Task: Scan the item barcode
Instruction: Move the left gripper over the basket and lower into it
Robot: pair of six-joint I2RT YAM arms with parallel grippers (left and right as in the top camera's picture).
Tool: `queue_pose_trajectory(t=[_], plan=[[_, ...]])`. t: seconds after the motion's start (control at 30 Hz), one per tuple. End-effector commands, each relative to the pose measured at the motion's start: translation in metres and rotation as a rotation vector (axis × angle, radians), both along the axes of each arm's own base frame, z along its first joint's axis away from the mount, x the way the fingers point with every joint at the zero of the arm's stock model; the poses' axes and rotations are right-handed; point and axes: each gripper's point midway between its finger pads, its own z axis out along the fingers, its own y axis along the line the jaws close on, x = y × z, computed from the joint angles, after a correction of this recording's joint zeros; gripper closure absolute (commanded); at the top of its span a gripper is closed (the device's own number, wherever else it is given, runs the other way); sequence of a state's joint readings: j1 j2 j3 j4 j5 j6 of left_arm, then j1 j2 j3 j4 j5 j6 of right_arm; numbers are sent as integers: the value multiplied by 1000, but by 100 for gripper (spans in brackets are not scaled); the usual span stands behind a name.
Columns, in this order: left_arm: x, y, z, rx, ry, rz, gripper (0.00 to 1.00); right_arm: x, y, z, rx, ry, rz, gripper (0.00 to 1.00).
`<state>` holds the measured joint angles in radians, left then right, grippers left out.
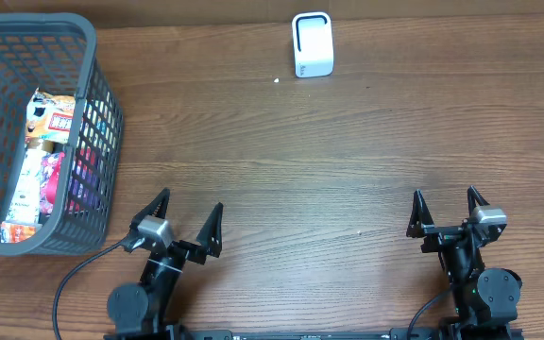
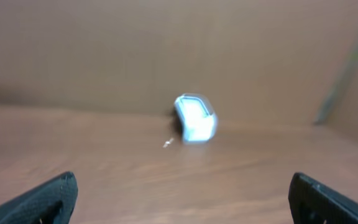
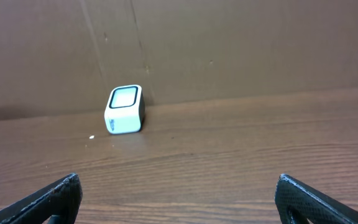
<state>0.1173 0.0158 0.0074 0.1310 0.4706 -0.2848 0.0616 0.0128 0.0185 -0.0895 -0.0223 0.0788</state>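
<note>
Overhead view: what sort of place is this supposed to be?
Probably a mock shop checkout, not a real store: a grey shopping basket of packaged snacks sits at one side of a wooden table, and a small white barcode scanner stands near its far edge.

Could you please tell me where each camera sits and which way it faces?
Overhead: above the table, looking down on basket, scanner, and the open left gripper and right gripper at the near edge.
Left wrist: low over the table, facing the back wall; blurred scanner centred, own fingertips in the bottom corners.
Right wrist: same low forward look; scanner left of centre, own fingertips in the bottom corners.
Shared: all three show the scanner.
</note>
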Motion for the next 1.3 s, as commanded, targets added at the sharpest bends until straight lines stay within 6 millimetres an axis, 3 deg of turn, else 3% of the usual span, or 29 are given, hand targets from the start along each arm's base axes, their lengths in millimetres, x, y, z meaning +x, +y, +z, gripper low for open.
queue_pose_trajectory(t=[0.0, 0.23, 0.27, 0.33, 0.43, 0.5, 0.6, 0.7, 0.77, 0.9, 0.93, 1.0, 1.13, 1.23, 1.27], plan=[[-26, -35, 38, -17, -149, -228, 0, 0, 3, -1, 7, -5, 12, 0], [-57, -40, 110, 144, -441, -209, 0, 0, 3, -1, 7, -5, 12, 0], [-60, -32, 132, 212, -478, -124, 0, 0, 3, -1, 7, -5, 12, 0], [-55, 0, 169, 273, -394, 105, 0, 0, 3, -1, 7, -5, 12, 0], [-46, 26, 195, 261, -198, 242, 0, 0, 3, -1, 7, -5, 12, 0], [-33, 11, 217, 288, -64, 127, 0, 0, 3, -1, 7, -5, 12, 0], [-21, -18, 241, 283, -44, -80, 0, 0, 3, -1, 7, -5, 12, 0], [7, -11, 262, 304, -49, -53, 0, 0, 3, -1, 7, -5, 12, 0], [30, 8, 268, 245, 48, 47, 0, 0, 3, -1, 7, -5, 12, 0], [78, 72, 250, 207, 533, 305, 0, 0, 3, -1, 7, -5, 12, 0], [82, 77, 249, 203, 585, 316, 0, 0, 3, -1, 7, -5, 12, 0], [94, 93, 258, 139, 642, 336, 0, 0, 3, -1, 7, -5, 12, 0], [106, 157, 284, -1, 594, 449, 0, 0, 3, -1, 7, -5, 12, 0], [105, 185, 289, -61, 566, 454, 0, 0, 3, -1, 7, -5, 12, 0], [100, 203, 281, -86, 593, 497, 0, 0, 3, -1, 7, -5, 12, 0]])
